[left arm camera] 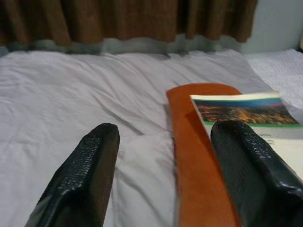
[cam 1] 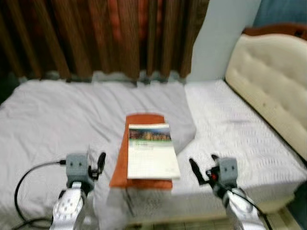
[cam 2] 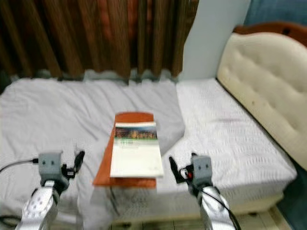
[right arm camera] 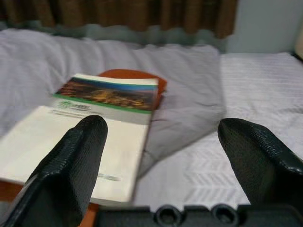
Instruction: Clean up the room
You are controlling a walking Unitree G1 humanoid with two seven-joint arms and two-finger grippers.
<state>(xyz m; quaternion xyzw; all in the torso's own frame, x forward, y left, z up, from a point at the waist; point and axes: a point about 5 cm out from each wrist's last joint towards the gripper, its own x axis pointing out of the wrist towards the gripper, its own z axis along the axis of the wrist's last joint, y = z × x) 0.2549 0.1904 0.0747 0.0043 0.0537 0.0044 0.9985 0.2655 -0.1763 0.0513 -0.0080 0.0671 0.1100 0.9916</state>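
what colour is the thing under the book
Orange, a flat board under the book; clearest in the left wrist view.

Both silver arms end in grey blocks with black textured fingers (left arm camera: 87,175), a black cable (cam 1: 21,189) loops from the left one.

This was a bedroom in a home. A bed (cam 1: 72,124) spread with a rumpled pale grey sheet (cam 1: 57,115) took up most of the scene, and a cream tufted headboard (cam 1: 273,76) with a dark wooden rim stood at three o'clock. Heavy brown curtains (cam 1: 96,33) hung at twelve o'clock behind the bed, beside a plain pale wall (cam 1: 216,33) at about one o'clock.
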